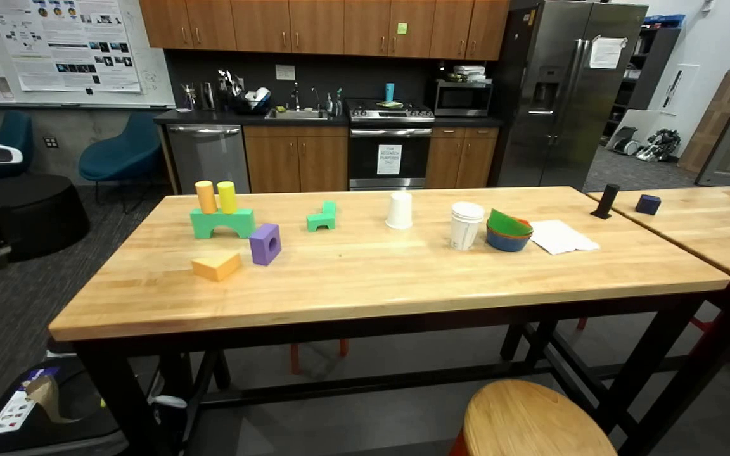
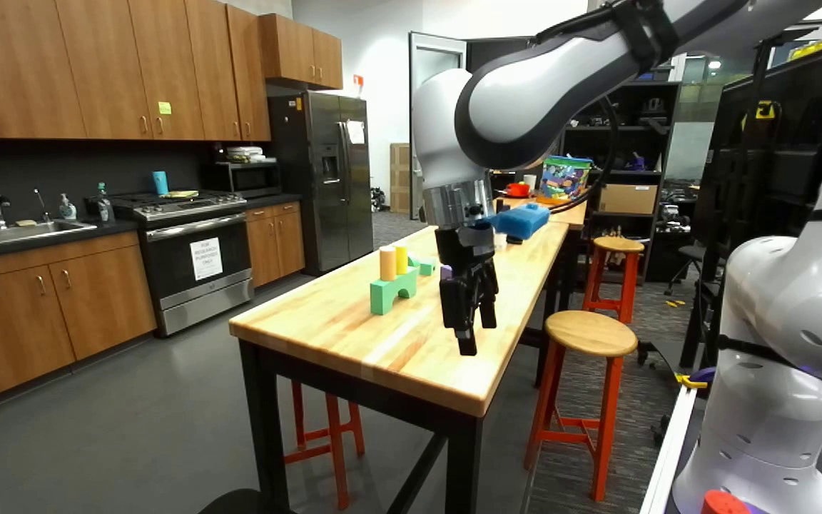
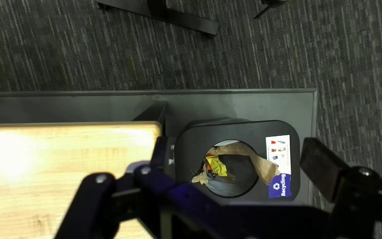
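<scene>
My gripper [image 3: 238, 156] stands open with nothing between its fingers. In the wrist view, a black recycling bin [image 3: 191, 149] with a round opening lies below it, and the wooden table [image 3: 78, 142] is to the left. An exterior view [image 2: 477, 332] shows the gripper hanging by the table's end. Nearest on the tabletop is a green arch block [image 2: 384, 295] bearing an orange cylinder [image 2: 387, 264] and a yellow cylinder [image 2: 402, 260]. A purple block with a hole [image 1: 265, 244], an orange wedge [image 1: 216, 266] and small green blocks [image 1: 322, 220] lie close by.
Farther along the table are an upturned white cup [image 1: 399, 210], stacked paper cups [image 1: 465, 227], nested bowls [image 1: 508, 235], white paper [image 1: 560, 237] and a black stand [image 1: 606, 201]. Wooden stools [image 2: 591, 333] stand beside the table. A counter with stove [image 1: 390, 114] lies behind.
</scene>
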Tool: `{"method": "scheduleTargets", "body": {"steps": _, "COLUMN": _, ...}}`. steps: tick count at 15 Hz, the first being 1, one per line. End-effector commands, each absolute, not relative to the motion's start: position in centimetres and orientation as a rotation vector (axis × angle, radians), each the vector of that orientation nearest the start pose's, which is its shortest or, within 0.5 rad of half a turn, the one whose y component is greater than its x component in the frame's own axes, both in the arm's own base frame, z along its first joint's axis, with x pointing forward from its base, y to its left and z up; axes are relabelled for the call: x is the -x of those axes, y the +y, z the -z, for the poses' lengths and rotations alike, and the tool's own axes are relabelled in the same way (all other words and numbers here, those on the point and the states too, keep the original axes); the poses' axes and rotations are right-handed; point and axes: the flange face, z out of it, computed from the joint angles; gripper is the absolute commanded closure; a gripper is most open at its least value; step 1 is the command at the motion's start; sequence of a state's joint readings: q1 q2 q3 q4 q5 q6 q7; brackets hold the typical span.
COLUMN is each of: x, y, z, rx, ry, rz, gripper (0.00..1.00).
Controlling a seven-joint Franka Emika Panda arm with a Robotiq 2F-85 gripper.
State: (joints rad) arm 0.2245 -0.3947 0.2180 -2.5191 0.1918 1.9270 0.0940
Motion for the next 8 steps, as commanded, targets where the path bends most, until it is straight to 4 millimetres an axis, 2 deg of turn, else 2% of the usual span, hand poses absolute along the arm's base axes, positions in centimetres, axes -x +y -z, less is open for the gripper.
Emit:
{"method": "scheduleTargets", "body": {"steps": 1, "x": -34.9, "y": 17.9, "z": -40.0, "rx": 3.067, "ry": -0.367, "rz": -0.339, "gripper": 0.0}}
{"method": "scheduleTargets", "body": {"steps": 5, "x": -35.1, "y": 18.1, "z": -39.5, "rx": 3.077, "ry": -0.396, "rz": -0.323, "gripper": 0.0}}
{"method": "scheduleTargets", "body": {"steps": 8, "x": -37.2, "y": 17.1, "z": -39.2, "rx": 3.102, "ry": -0.352, "rz": -0.295, "gripper": 0.0}}
